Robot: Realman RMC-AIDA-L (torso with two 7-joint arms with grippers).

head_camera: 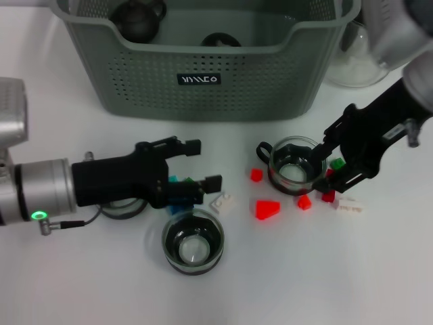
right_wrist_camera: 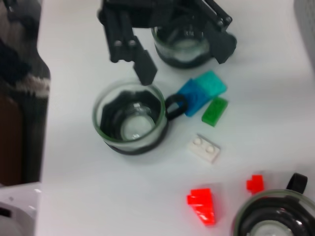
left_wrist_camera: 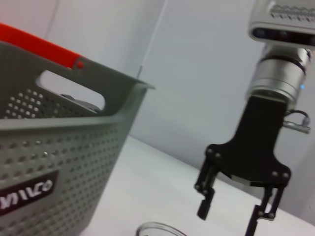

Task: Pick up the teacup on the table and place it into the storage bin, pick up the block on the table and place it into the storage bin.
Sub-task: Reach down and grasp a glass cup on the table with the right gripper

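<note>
Two arms low — right gripper (head_camera: 329, 162) fingers straddle teacup (head_camera: 293, 166) rim.

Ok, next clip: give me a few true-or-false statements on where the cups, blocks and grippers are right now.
1. The right gripper is at the rim of a glass teacup. True.
2. The left gripper holds a red block. False: it is open, holding nothing.
3. Dark objects already lie inside the storage bin. True.
4. Every teacup is in the bin. False: another teacup also stands on the table.
5. A red block lies on the table between the two cups. True.
</note>
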